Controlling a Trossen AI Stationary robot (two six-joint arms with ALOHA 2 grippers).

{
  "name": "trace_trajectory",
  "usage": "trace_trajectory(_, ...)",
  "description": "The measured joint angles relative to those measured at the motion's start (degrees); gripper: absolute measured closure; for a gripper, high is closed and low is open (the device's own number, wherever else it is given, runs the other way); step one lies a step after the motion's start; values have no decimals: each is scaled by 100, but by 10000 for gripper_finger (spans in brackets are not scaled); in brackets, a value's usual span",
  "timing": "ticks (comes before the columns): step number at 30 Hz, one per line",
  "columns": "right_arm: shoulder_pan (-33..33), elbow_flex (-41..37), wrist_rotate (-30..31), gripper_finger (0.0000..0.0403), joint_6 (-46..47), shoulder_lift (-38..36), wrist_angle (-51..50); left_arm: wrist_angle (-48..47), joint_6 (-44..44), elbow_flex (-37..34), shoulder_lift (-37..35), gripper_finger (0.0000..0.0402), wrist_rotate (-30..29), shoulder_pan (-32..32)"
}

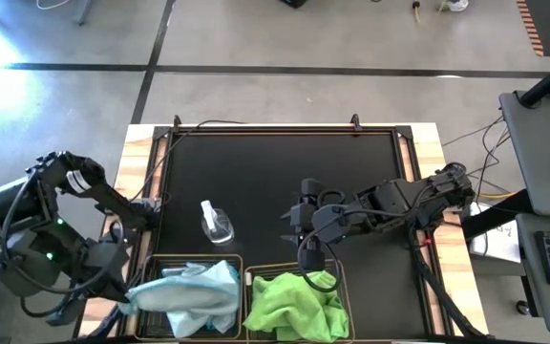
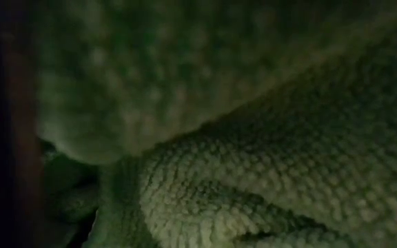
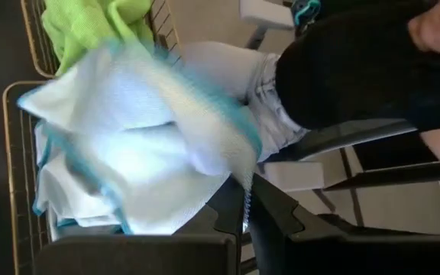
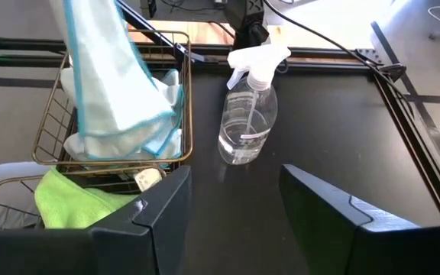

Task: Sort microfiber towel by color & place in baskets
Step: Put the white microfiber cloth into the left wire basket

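1. While pinching a light blue towel (image 1: 187, 291) above the left basket (image 1: 156, 263), the left tool (image 1: 130, 304) sits at that basket's outer edge.
2. Right tool (image 4: 231, 202), fingers spread, hovers just behind the right basket (image 1: 344, 287) holding green towels (image 1: 294, 304).

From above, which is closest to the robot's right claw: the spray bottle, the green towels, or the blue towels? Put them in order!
From the right gripper:
1. Green towels, in the basket just below it.
2. Spray bottle, toward the left arm.
3. Blue towels, in the far left basket.
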Motion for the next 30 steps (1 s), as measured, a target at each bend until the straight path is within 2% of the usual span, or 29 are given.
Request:
trace_trajectory(5,0,0,0,207,61,2,-121,-29,104,130,-3,401,-180,-81)
trace_trajectory(9,2,-2,0,207,157,2,-348,-146,463,115,22,401,-507,-201)
trace_trajectory(16,43,-2,0,207,316,2,-391,-170,1134,-110,167,401,-699,-223)
trace_trajectory(23,63,-49,-2,207,393,4,-396,-172,1334,-882,269,401,-800,-225)
trace_trajectory(30,63,-99,0,207,403,4,-401,3,924,-1921,254,401,-842,-227)
